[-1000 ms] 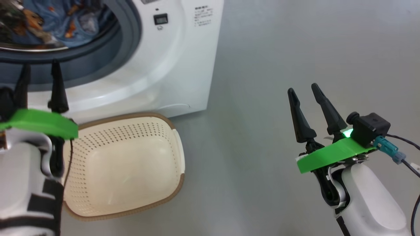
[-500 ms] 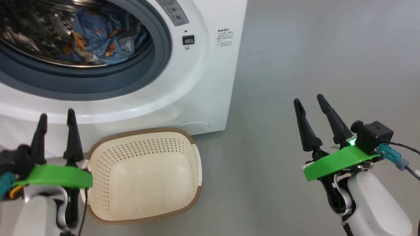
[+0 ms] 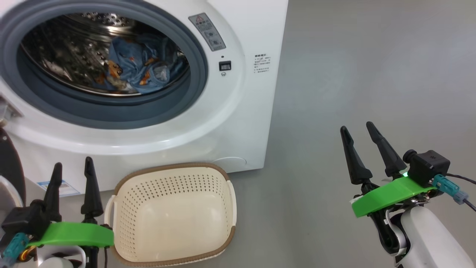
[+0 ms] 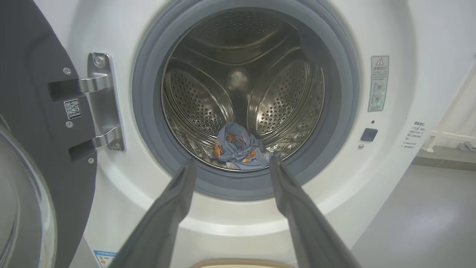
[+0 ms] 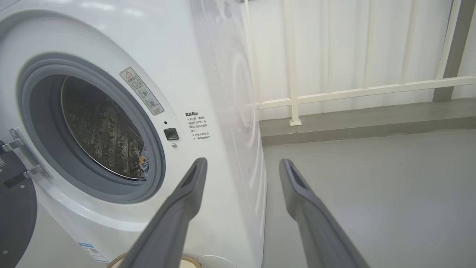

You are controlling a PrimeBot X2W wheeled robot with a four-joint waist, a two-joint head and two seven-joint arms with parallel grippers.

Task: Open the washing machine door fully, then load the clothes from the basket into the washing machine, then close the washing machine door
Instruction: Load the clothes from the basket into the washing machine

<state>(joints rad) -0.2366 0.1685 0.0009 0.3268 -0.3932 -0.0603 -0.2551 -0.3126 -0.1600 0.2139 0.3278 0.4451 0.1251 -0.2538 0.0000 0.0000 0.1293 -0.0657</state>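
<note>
Hanging open leftward, door (image 4: pixel 29 44), basket (image 3: pixel 171 166) mouth-up

I am looking over a smooth grey floor (image 3: pixel 353 74) that is catching soft, even light and giving back a faint pale sheen. Through the right wrist view I am seeing a low grey ledge (image 5: pixel 372 121) running along the floor's far edge, with a white railing (image 5: pixel 353 93) standing on it. Behind the railing a pale wall (image 5: pixel 401 41) with vertical ribs is glowing brightly, and a dark grey post (image 5: pixel 452 48) is rising at the far right.
</note>
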